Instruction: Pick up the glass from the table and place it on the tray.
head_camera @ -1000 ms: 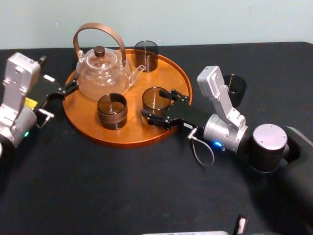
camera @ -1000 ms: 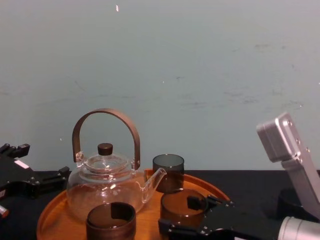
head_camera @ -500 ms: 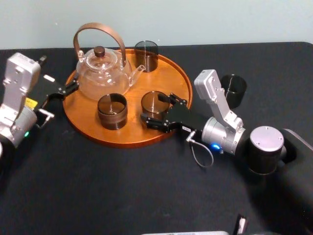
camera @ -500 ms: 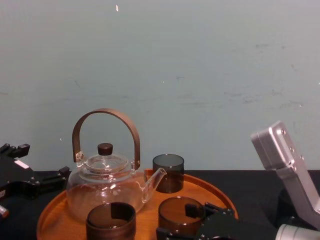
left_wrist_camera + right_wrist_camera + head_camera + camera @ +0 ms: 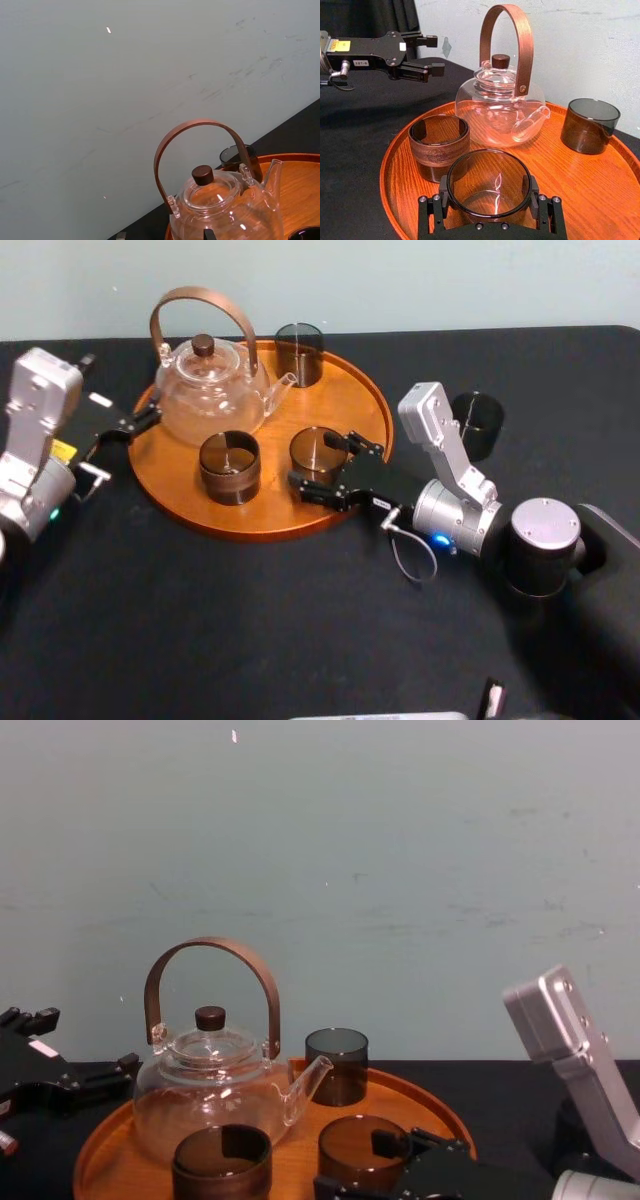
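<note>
A smoky glass [image 5: 318,450] [image 5: 487,182] [image 5: 360,1148] stands low on the round orange-brown tray [image 5: 355,390] [image 5: 600,185] [image 5: 440,1105], near its right front. My right gripper [image 5: 318,462] [image 5: 487,194] [image 5: 358,1167] is shut on the glass, one black finger on each side of it. The tray sits on the black table [image 5: 250,620]. My left gripper [image 5: 143,421] [image 5: 427,54] rests open by the tray's left rim, holding nothing.
The tray also holds a glass teapot [image 5: 210,385] [image 5: 500,107] [image 5: 215,205] with a brown handle, a brown-banded cup [image 5: 229,466] [image 5: 438,145] and a dark glass [image 5: 299,352] [image 5: 590,125] at the back. Another dark glass [image 5: 478,422] stands on the table behind my right arm.
My right gripper has lowered the glass down to the tray floor. Over the last half second it barely moved. The left arm stayed still.
</note>
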### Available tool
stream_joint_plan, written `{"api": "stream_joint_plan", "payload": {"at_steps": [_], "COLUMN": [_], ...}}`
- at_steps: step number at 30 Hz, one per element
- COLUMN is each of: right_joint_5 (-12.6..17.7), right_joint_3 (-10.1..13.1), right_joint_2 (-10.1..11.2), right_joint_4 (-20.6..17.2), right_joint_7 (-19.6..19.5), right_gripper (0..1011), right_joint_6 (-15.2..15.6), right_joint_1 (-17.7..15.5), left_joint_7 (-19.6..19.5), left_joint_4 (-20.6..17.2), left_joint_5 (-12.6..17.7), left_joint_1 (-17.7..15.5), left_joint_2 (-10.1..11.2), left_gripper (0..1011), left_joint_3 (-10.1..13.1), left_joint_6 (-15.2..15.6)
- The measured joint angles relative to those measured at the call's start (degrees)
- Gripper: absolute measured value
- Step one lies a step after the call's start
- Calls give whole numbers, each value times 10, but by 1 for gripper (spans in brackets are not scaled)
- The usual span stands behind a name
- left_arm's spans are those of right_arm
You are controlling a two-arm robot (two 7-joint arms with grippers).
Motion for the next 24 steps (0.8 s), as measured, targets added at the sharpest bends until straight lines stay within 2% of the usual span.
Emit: {"api": "stream_joint_plan", "payload": {"at_steps": [10, 15, 24], "right_joint_5": [0, 0, 0], "right_joint_3": [0, 0, 0], "right_joint_2": [0, 1, 1], "right_joint_4": [-1, -1, -2], "right_joint_7": [0, 0, 0], "right_gripper": [906, 1002, 1003], "right_joint_6": [1, 1, 1], "right_joint_1": [0, -1, -1], "left_joint_7": [0, 0, 0], "left_joint_4": [0, 0, 0], "left_joint_5": [0, 0, 0], "left_joint_1": [0, 0, 0], "left_joint_2": [0, 0, 0], "left_gripper": [1001, 1001, 1001], "left_joint_3": [0, 0, 0], "left_joint_6": [0, 0, 0]}}
